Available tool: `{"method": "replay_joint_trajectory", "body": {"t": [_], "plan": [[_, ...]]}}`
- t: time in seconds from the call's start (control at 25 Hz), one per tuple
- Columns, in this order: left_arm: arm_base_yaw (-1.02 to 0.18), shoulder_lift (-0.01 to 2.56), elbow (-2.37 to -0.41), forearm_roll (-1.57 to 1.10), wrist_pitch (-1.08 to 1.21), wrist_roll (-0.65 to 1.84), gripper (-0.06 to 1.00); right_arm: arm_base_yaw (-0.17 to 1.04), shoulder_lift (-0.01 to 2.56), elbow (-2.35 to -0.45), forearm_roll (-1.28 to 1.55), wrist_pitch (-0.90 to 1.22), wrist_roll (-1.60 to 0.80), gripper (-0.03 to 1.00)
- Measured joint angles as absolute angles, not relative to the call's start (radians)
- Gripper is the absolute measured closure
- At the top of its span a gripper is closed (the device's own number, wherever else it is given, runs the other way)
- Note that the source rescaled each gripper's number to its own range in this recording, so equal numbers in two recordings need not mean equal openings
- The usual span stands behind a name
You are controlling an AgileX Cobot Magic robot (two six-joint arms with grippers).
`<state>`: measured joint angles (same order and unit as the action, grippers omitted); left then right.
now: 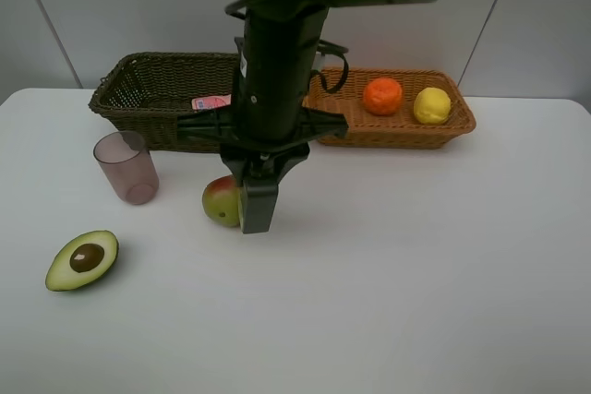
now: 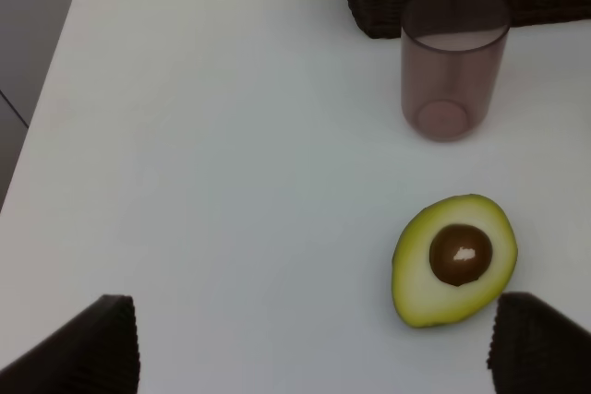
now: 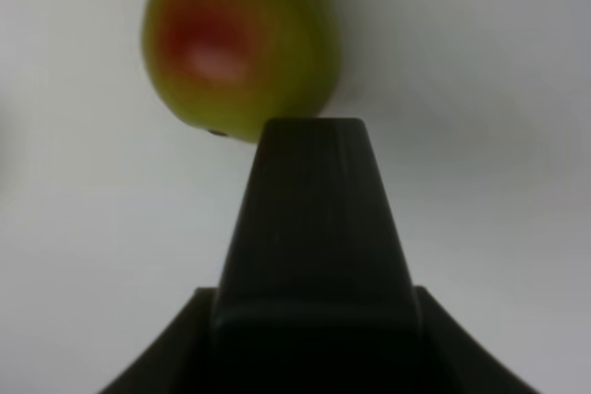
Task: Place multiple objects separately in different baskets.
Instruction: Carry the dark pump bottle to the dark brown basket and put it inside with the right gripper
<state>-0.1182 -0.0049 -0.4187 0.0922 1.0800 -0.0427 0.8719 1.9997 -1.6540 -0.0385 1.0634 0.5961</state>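
High view, baskets: the dark basket (image 1: 138, 89) sits at the table's (image 1: 416, 274) far edge, left of the middle. The tan basket (image 1: 397, 131) is beside it, toward the far right corner.
High view, sorted things: an orange (image 1: 382, 96) and a lemon (image 1: 431, 105) lie in the tan basket. A small pink item (image 1: 211, 101) lies in the dark one.
High view, loose things: the pear (image 1: 222, 200) rests near the table's middle. The cup (image 1: 126, 166) stands upright in front of the dark basket, and the avocado half (image 1: 83, 260) lies cut side up toward the front left corner.
High view, right tool (image 1: 259, 209): it is well above the table in front of the pear, holding a dark block.
Left wrist view, left tool (image 2: 314, 348): it is released, its fingers spread wide and nothing between them. It hangs above the table just beside the avocado half.
Right wrist view, right tool: the dark block is held between the two fingers, which show at its sides. It does not grip the pear.
Step in hand: probably taking the dark block to the dark basket, where the pink item lies.
Doing it well: keep the block firmly clenched between both fingers, and lift it high enough before crossing the basket's rim.
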Motion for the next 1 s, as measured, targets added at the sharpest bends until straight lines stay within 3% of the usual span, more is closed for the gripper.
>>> {"method": "replay_joint_trajectory", "body": {"t": [0.32,1.0], "plan": [[-0.118,-0.005,-0.419,0.092,1.080,-0.043,-0.06,0.872,2.000,-1.768,-0.181,0.978,0.578,0.68],[-0.118,-0.005,-0.419,0.092,1.080,-0.043,-0.06,0.857,2.048,-1.773,-0.563,0.548,0.534,0.69]]}}
